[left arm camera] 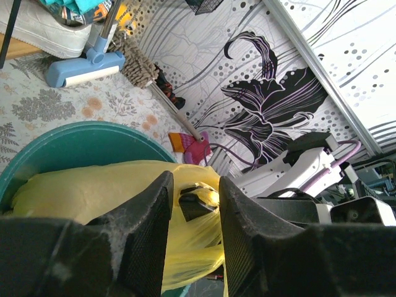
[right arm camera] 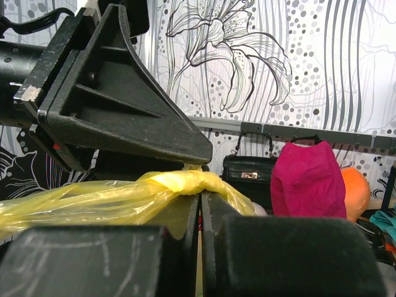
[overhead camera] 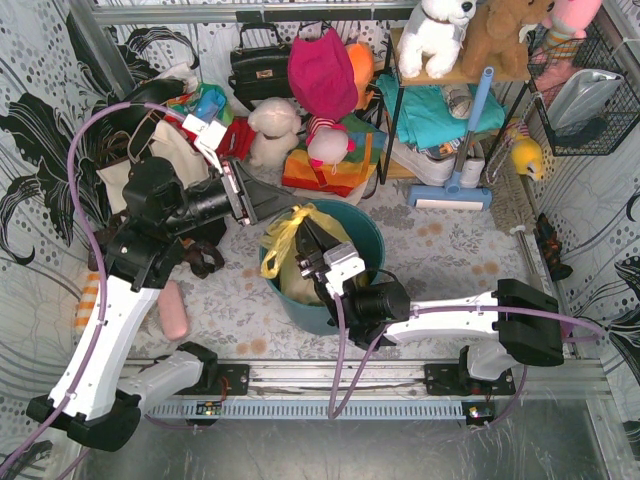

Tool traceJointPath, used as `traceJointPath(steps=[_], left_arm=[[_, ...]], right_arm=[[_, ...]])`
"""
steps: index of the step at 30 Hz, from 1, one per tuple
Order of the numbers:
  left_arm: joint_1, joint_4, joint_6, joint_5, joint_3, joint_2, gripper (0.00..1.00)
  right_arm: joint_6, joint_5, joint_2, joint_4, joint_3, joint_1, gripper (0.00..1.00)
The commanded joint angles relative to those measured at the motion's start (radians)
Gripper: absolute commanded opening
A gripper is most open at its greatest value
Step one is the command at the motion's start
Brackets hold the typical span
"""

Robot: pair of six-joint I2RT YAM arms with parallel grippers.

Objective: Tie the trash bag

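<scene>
The yellow trash bag (overhead camera: 285,240) sits in the round teal bin (overhead camera: 372,236) at the table's middle, its top gathered into a twisted bunch. My right gripper (overhead camera: 310,240) reaches over the bin from the right and is shut on the bag's yellow film (right arm camera: 179,184), with the twist lying over its fingertips (right arm camera: 185,207). My left gripper (overhead camera: 262,197) is at the bunch, partly open and closing. In the left wrist view the bag (left arm camera: 93,192) shows between and beyond the spread jaws of the left gripper (left arm camera: 195,179). The bag's contents are hidden.
A pink object (overhead camera: 175,310) lies left of the bin. A cream tote (overhead camera: 165,160), black handbag (overhead camera: 260,65), magenta bag (overhead camera: 320,70) and soft toys crowd the back. A shelf (overhead camera: 440,90) and a blue sweeper (overhead camera: 450,185) stand at the back right.
</scene>
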Motion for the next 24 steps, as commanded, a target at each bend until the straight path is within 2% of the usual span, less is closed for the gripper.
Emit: traceJointPath(steps=[1, 18, 24], left_arm=[[-0.003, 0.002, 0.028, 0.039, 0.007, -0.020, 0.43], [-0.002, 0.006, 0.027, 0.061, -0.012, -0.018, 0.26], [-0.003, 0.051, 0.003, 0.087, -0.035, -0.021, 0.11]], right_arm=[[0.025, 0.005, 0.009, 0.060, 0.039, 0.005, 0.00], [0.020, 0.007, 0.015, 0.066, 0.042, 0.005, 0.00], [0.017, 0.009, 0.014, 0.069, 0.041, 0.005, 0.00]])
